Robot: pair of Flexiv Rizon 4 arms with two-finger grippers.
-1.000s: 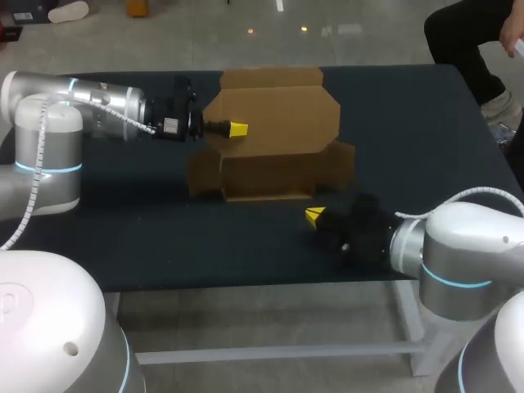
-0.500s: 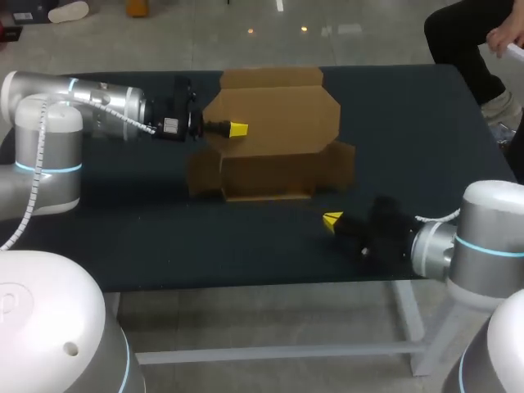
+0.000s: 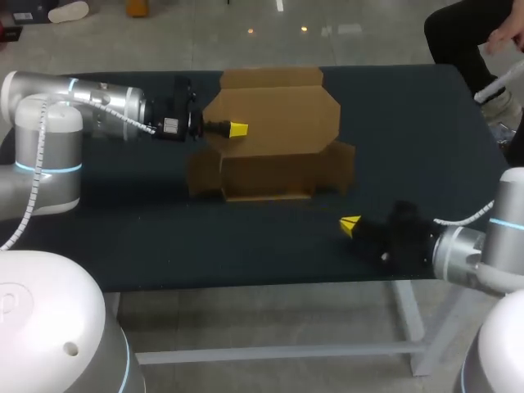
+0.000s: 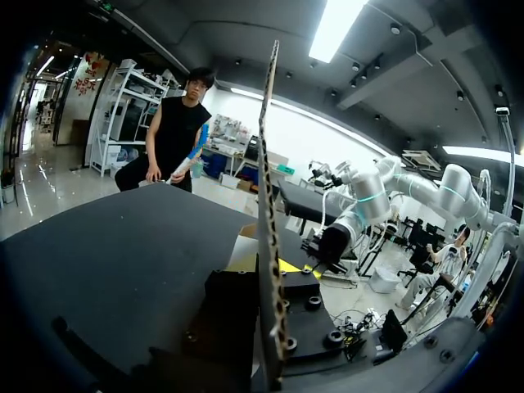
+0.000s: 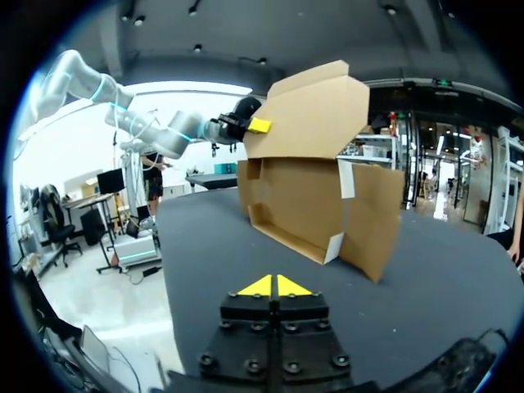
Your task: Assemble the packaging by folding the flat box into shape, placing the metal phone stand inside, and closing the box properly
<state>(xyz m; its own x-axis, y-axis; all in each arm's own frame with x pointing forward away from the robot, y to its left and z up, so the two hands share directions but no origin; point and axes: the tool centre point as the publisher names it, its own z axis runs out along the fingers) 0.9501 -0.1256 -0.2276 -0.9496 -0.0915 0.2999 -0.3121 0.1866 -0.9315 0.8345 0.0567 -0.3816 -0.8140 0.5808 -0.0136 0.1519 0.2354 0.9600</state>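
A brown cardboard box [image 3: 270,172] stands in the middle of the table, its side flaps spread and its lid [image 3: 278,115] raised. My left gripper [image 3: 237,129] is shut on the lid's left edge. In the left wrist view that lid [image 4: 268,188] shows edge-on, rising from between the fingers. The right wrist view shows the box [image 5: 299,205] ahead, with my left gripper [image 5: 259,125] at the lid's corner. My right gripper [image 3: 350,223] lies low near the table's front right, apart from the box; it [image 5: 275,286] is shut with nothing in it. No metal phone stand is in view.
The dark table [image 3: 123,237] has bare surface to the left, right and front of the box. Its front edge runs just under my right arm. A loose side flap [image 5: 372,221] of the box sticks out toward my right gripper.
My right arm has drawn back to the right and toward the front edge, away from the box. The left arm and the box have not moved.
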